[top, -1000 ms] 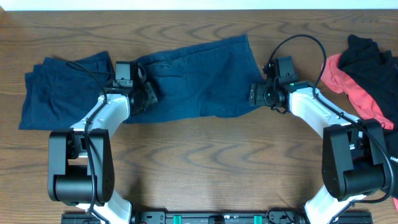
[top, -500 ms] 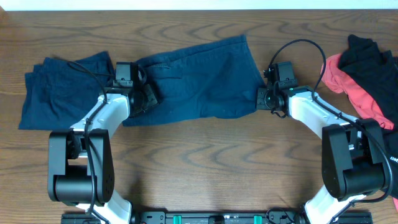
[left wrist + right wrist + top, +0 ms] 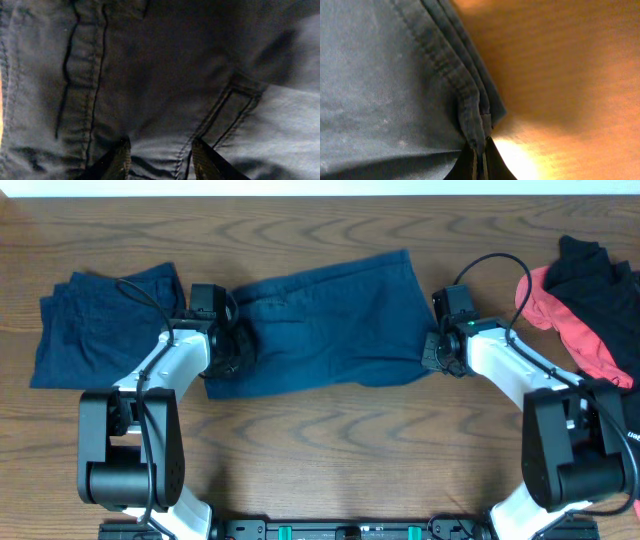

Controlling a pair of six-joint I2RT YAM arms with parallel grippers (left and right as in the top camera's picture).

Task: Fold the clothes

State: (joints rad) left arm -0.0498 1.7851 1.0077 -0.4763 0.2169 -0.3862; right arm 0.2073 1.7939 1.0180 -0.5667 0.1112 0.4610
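Table (image 3: 330, 440): navy shorts (image 3: 320, 320) lie flat mid-table, long axis left to right, spanning the gap between the arms.
Second navy garment (image 3: 100, 320) near left edge; black garment (image 3: 600, 270) and coral-red garment (image 3: 570, 320) heaped at right edge.
Right gripper (image 3: 430, 352) at shorts' right end, clenched on hem.
Left gripper (image 3: 238, 345) on waistband end, fingers apart with cloth between; cannot tell if it grips.
Button fly hidden under left arm.

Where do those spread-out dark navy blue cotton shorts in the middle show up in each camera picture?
Overhead: the navy shorts lie spread at centre.
Left wrist: their stitched cloth fills the picture.
Right wrist: they fill the left half.
Shared landmark: the hem pinched by the right gripper, overhead and right wrist.
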